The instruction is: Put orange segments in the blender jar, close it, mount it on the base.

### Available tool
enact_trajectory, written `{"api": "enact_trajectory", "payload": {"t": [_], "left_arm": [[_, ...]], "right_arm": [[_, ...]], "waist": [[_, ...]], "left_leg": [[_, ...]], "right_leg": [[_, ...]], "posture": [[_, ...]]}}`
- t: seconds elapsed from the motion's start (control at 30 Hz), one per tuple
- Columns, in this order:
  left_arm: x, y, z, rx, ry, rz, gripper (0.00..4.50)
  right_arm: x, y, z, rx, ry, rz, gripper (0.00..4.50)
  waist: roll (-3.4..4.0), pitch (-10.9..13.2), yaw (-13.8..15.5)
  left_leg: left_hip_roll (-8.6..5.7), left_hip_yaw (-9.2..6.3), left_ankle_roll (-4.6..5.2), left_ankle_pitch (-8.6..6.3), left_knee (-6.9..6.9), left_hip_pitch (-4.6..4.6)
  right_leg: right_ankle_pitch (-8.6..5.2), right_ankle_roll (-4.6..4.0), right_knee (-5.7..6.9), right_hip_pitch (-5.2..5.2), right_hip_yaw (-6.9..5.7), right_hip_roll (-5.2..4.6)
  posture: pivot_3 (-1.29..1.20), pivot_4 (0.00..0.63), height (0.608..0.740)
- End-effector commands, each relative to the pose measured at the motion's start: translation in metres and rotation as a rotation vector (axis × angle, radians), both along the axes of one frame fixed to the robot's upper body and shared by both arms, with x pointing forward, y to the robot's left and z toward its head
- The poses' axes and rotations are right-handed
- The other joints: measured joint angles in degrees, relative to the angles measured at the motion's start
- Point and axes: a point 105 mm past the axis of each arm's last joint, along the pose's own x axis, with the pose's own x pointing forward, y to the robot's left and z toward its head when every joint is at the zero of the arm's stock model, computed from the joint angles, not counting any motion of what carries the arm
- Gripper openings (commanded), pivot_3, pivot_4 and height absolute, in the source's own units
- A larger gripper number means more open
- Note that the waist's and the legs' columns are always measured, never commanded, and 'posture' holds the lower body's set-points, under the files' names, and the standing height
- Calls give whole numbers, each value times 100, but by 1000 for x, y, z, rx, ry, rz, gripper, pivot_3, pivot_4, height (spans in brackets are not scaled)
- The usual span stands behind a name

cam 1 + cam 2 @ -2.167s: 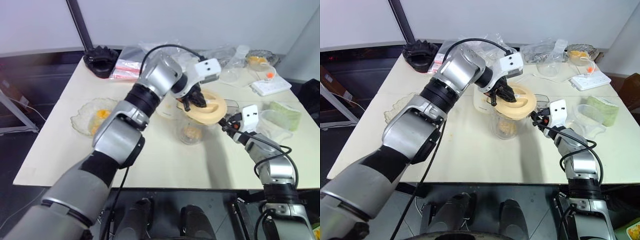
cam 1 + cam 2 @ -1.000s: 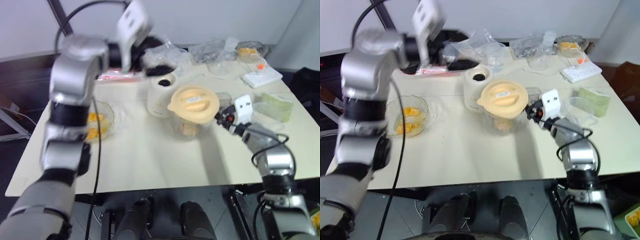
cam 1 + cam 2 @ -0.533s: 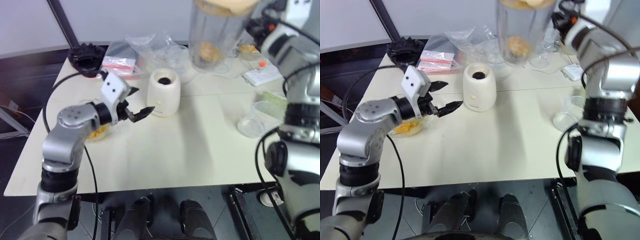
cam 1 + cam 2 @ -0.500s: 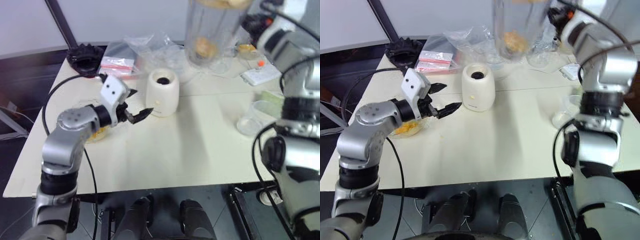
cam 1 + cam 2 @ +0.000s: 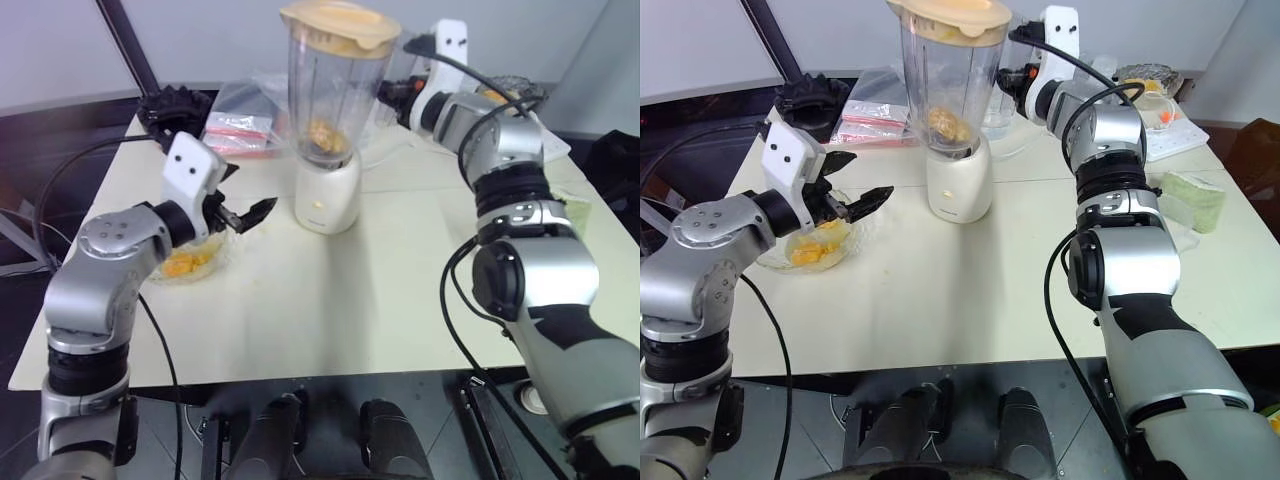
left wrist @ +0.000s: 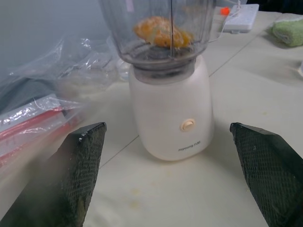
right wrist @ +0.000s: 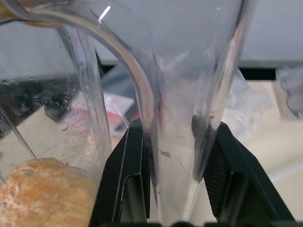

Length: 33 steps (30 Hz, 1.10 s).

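Inside blender jar (image 5: 325, 80), orange segments (image 5: 322, 134)

The blender jar (image 5: 322, 95) is clear, glossy plastic with water drops on the wall, capped by a smooth matt pale-orange plastic lid (image 5: 340, 26). Orange segments (image 6: 161, 31) inside look wet and shiny. The base (image 6: 171, 116) just ahead of the left pincer (image 6: 180, 177) is satin cream plastic. That pincer's fingers (image 6: 78, 170) are matt black with a rough cross-hatched grip texture. Counter (image 5: 330, 300) is smooth, matt and cream. Crinkly shiny clear plastic bags (image 5: 245, 105) sit behind it.
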Motion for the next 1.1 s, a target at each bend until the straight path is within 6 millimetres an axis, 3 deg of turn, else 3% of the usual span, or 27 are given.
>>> {"api": "enact_trajectory", "payload": {"t": [0.03, 0.23, 0.5, 0.73, 0.87, 1.07, 1.1], "left_arm": [[-4, 7, 13, 9, -60, 24, 4380], [-2, 3, 14, -6, -70, 27, 4380], [1, -5, 16, -25, -81, 4, 4380], [0, -13, 16, -45, -79, -18, 4380], [0, -12, 21, -75, -100, -14, 4380], [4, -13, 21, -123, -74, -15, 4380], [4, -13, 21, -130, -73, -14, 4407]], "right_arm": [[-3, 2, 37, -7, -132, 10, 921], [2, -5, 20, -76, -128, -21, 921], [5, 8, 6, -176, -149, -17, 921], [8, 1, -1, -65, -69, -59, 921], [8, 7, -20, -131, -5, -34, 921], [8, 14, -33, -144, 5, -13, 921], [8, 15, -35, -142, 6, -15, 1420]], "waist": [[0, 0, -15], [0, 0, -48], [0, 0, -87], [-1, -1, -105], [-1, -2, -118], [-1, -3, -130], [-2, -4, -133]], "left_leg": [[2, 0, -3, 2, -4, 1], [7, 0, -4, 2, -9, 13], [7, 0, -6, 1, -9, 39], [7, 0, -6, 2, -12, 39], [7, 0, -6, 2, -11, 44], [8, -1, -6, 2, -11, 47], [8, -1, -6, 2, -11, 47]], "right_leg": [[0, 0, 0, -2, 1, 3], [0, -1, 4, 2, 4, 9], [0, -2, 4, 26, 4, 9], [0, -3, 5, 25, 5, 8], [0, -3, 5, 30, 6, 9], [0, -3, 5, 32, 5, 10], [0, -3, 5, 32, 5, 10]], "posture": [[0, 150, 740], [0, 150, 740], [0, 150, 740], [0, 150, 740], [0, 150, 740], [0, 150, 740], [0, 150, 740]]}}
